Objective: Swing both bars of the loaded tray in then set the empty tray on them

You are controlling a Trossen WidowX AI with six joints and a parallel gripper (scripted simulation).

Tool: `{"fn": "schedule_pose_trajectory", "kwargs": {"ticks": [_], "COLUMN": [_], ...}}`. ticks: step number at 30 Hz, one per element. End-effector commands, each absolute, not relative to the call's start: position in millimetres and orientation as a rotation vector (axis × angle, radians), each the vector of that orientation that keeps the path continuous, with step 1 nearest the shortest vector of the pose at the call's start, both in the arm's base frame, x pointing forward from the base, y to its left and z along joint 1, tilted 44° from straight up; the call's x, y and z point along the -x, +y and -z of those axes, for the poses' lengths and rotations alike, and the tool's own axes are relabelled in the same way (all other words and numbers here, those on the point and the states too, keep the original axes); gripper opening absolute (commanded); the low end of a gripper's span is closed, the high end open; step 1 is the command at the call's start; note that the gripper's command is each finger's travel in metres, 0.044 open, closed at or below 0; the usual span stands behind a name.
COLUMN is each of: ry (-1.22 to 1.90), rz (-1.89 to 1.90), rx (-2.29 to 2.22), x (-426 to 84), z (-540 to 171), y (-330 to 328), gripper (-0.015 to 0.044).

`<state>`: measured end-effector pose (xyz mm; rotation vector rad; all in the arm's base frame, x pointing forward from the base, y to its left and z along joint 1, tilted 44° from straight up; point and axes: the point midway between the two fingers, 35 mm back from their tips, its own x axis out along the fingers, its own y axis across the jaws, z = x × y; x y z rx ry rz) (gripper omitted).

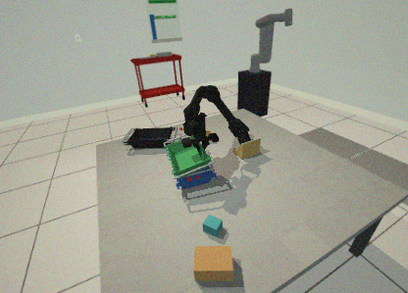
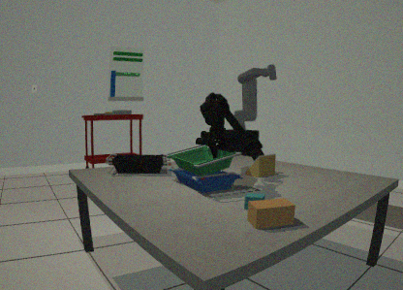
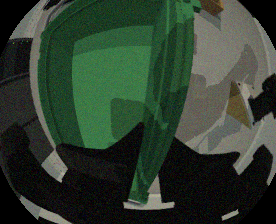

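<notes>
The green tray (image 1: 185, 159) (image 2: 194, 161) (image 3: 111, 75) is empty and hangs slightly tilted over the blue tray (image 1: 205, 179) (image 2: 209, 184). My gripper (image 1: 201, 153) (image 2: 214, 153) (image 3: 147, 125) is shut on the green tray's side wall. The blue tray stands on the table; red blocks (image 1: 189, 178) show at its near side in the top view. A pale wire runs along the green tray's near edge, and I cannot tell which tray it belongs to. The green tray hides most of the blue tray's top and its bars. Whether the two trays touch is unclear.
A black tray (image 1: 149, 138) (image 2: 139, 164) with wire bars stands at the left. A tan wedge (image 1: 248, 148) (image 2: 263, 166) (image 3: 237, 107) is right of the trays. A teal block (image 1: 212, 224) (image 2: 254, 199) and an orange block (image 1: 213, 263) (image 2: 271, 213) lie toward the front.
</notes>
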<state>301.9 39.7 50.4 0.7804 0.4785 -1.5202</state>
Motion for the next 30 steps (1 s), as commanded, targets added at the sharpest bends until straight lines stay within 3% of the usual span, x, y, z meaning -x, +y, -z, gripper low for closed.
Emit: {"fn": "schedule_pose_trajectory", "kwargs": {"ticks": [1, 30], "ry": [0.5, 0.5], "rz": [1.534, 1.534], "rx": [-0.773, -0.773], "x": [-297.2, -294.9], "z": [-43.2, -33.6], "y": [36.1, 30.8], "gripper": [0.0, 0.0]}}
